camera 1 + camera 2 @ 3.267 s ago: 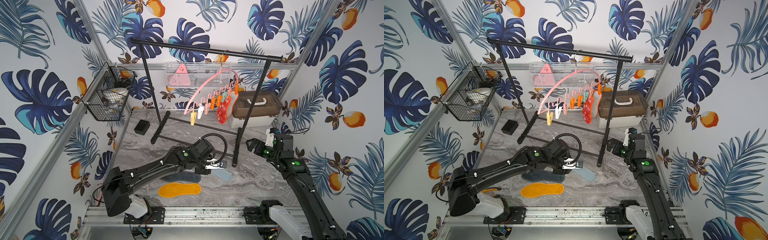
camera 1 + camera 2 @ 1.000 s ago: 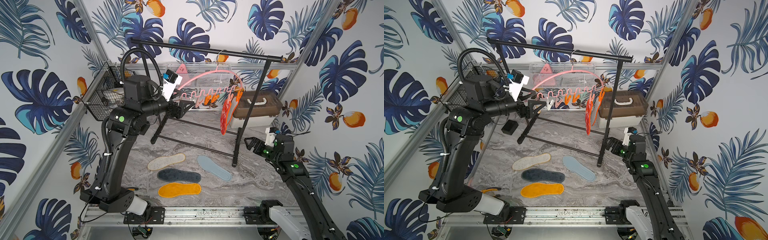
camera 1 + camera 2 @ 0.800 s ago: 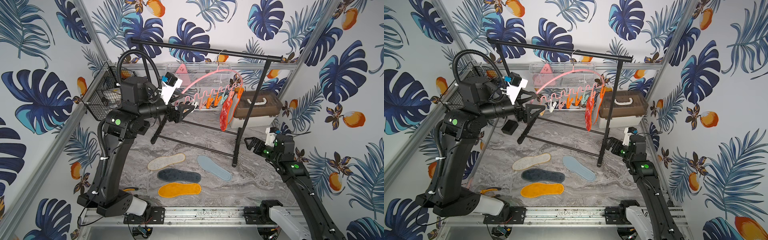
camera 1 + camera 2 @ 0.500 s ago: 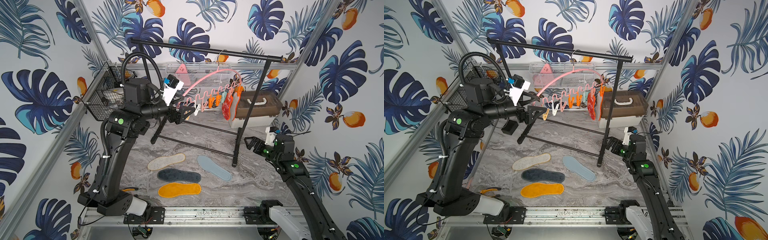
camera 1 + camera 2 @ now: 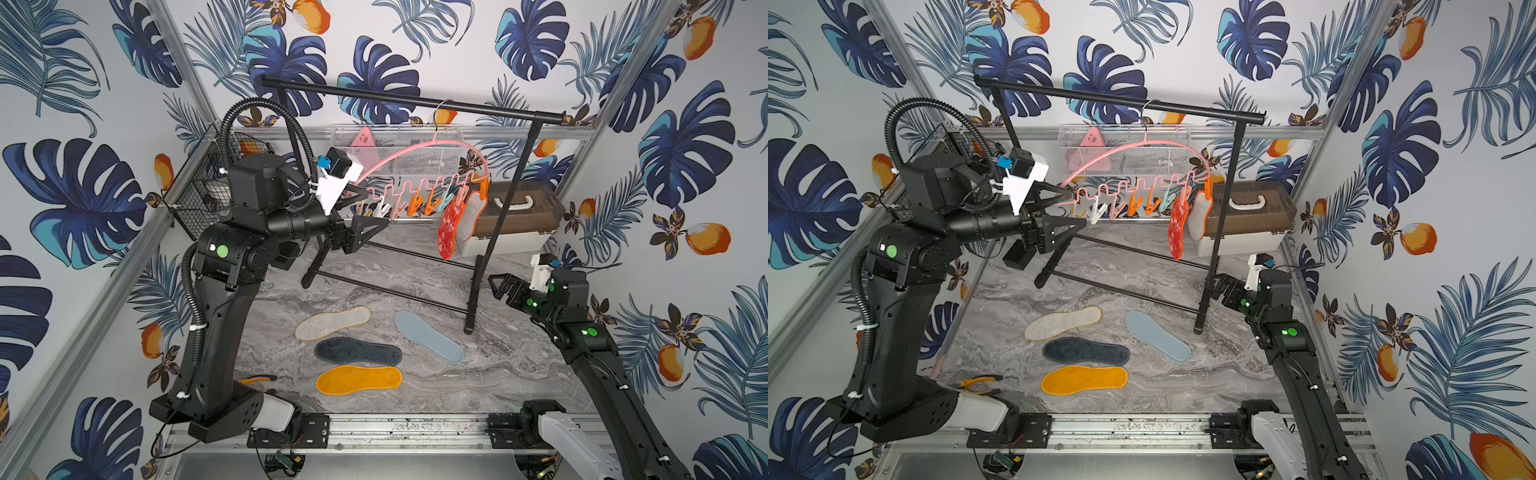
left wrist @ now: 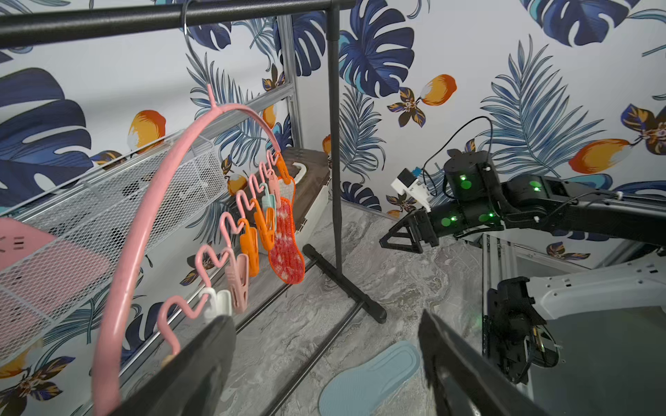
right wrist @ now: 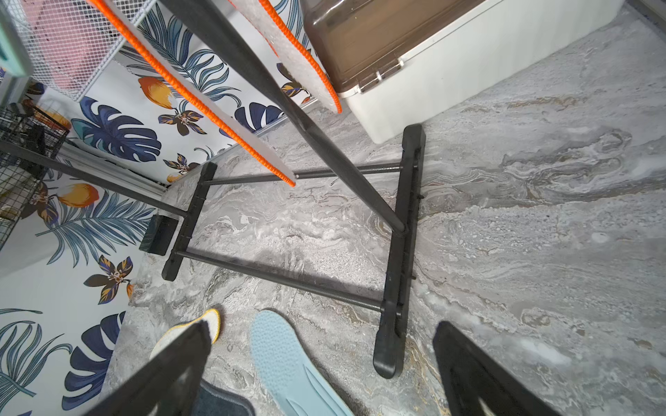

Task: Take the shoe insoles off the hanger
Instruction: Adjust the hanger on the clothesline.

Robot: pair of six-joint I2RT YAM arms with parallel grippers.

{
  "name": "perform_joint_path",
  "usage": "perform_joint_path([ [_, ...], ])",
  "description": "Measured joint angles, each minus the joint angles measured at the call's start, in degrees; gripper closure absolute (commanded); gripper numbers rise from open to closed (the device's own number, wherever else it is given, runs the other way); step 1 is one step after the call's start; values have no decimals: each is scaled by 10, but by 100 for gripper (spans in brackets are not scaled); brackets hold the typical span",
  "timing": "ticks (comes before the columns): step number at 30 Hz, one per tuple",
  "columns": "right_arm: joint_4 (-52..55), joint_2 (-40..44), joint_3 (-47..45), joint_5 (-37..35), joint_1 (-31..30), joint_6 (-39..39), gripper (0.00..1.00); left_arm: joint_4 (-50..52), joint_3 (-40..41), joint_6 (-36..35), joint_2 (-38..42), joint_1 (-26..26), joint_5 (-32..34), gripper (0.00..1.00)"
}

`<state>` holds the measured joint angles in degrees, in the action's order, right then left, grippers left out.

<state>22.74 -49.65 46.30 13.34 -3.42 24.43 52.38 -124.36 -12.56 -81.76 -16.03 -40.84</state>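
The pink hanger [image 5: 390, 157] hangs by its hook from the black rail. Two shoe insoles [image 5: 448, 232] [image 5: 473, 214], one red and one grey-white, are clipped at its right end, also in the left wrist view [image 6: 284, 245]. On the floor lie the cream [image 5: 332, 323], navy [image 5: 357, 351], orange [image 5: 358, 379] and light blue [image 5: 428, 336] insoles. My left gripper [image 5: 372, 210] [image 6: 324, 335] is raised to the hanger's left end. It is open, one finger beside the arch, nothing between the fingers. My right gripper [image 5: 494, 284] [image 7: 320, 345] is open, low by the rail's right post.
The black garment rail [image 5: 415, 99] stands mid-floor on a base with two cross bars. A brown-lidded box [image 5: 519, 216] sits behind its right post. A wire basket [image 5: 199, 195] and a mesh shelf [image 5: 399, 141] hang on the walls. Orange-handled pliers [image 5: 257, 378] lie front left.
Earlier my left arm was low over the floor insoles; it has risen to the hanger's left end. In the last second the hanger tilted and the hanging insoles swung. The right arm stayed.
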Motion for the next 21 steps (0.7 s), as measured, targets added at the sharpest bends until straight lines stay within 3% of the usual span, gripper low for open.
perform_joint_path([
  [8, -3, 0, -2, 7, 0, 5, 0, -31, 35, 31, -17, 0, 17, 10],
  [16, 2, 21, -3, -2, 0, 0, 0, -47, -41, 55, -45, 1, 38, 5],
  [21, 1, 21, -8, -6, 0, 0, 0, -72, -42, 65, -42, 1, 70, 1],
])
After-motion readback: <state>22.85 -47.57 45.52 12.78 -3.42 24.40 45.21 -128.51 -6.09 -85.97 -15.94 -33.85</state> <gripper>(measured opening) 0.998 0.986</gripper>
